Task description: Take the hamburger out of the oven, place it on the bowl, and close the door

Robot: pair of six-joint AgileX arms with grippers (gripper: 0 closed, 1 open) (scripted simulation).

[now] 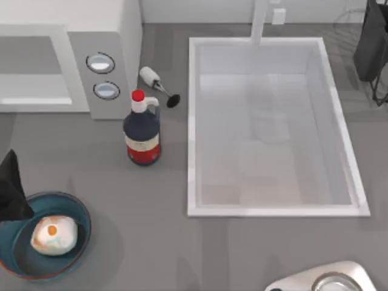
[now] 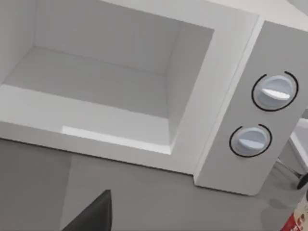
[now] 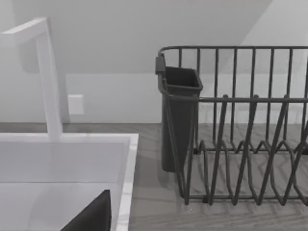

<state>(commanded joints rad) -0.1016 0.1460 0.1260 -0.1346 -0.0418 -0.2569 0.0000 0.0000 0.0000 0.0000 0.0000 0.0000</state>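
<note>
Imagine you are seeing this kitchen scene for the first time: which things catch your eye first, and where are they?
The large white sink dominates the right half of the table. At the front left, the hamburger sits in the dark blue bowl, with the left end effector at the bowl's edge. At the back left the oven stands with its cavity open, and a dark bottle with a red cap stands just in front of its knobs.

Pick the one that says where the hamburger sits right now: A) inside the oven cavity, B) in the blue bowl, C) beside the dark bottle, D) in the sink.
B: in the top view the hamburger rests inside the bowl at the table's front left, and the oven cavity holds nothing.
</note>
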